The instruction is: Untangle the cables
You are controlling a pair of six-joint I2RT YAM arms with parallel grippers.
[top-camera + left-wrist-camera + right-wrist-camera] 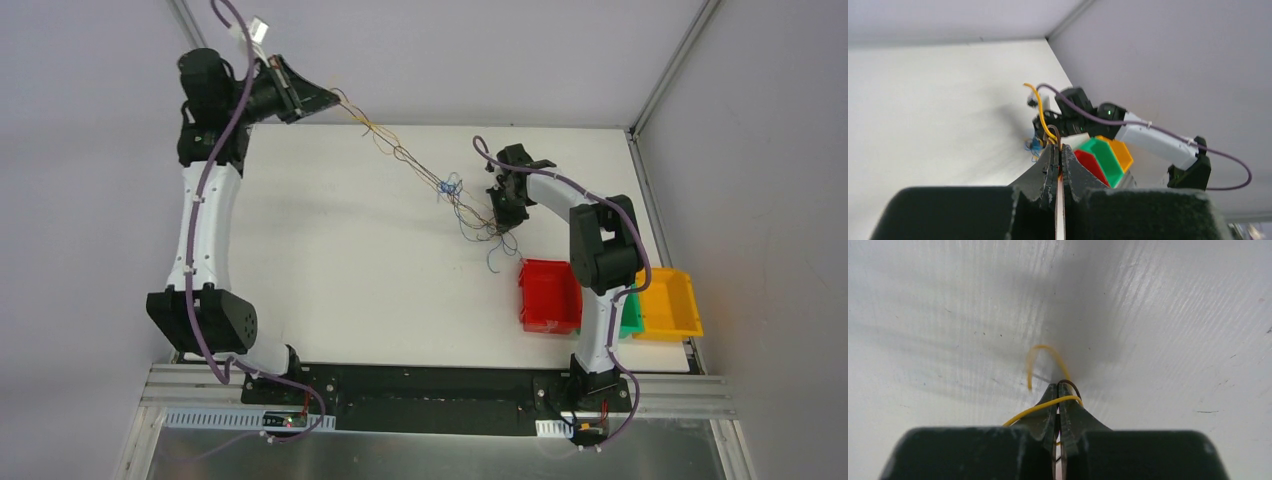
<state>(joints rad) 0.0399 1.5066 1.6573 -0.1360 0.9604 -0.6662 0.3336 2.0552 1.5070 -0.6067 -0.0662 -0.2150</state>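
Note:
The cables (420,165), thin yellow-orange, dark and blue wires, stretch diagonally above the white table (320,270), with a blue snarl (450,187) midway. My left gripper (333,99) is raised past the far left corner and shut on one end; in the left wrist view a yellow wire (1040,110) and a dark loop rise from the closed left gripper (1059,147). My right gripper (507,220) is shut on the other end, low over the table. In the right wrist view a yellow wire (1040,407) and a dark loop (1074,385) come out of the closed right gripper (1058,386).
A red bin (548,295), a green bin (630,318) and a yellow bin (668,303) stand at the near right, close behind the right arm. Loose wire ends (495,255) hang just left of the red bin. Grey walls enclose the table's far and right sides.

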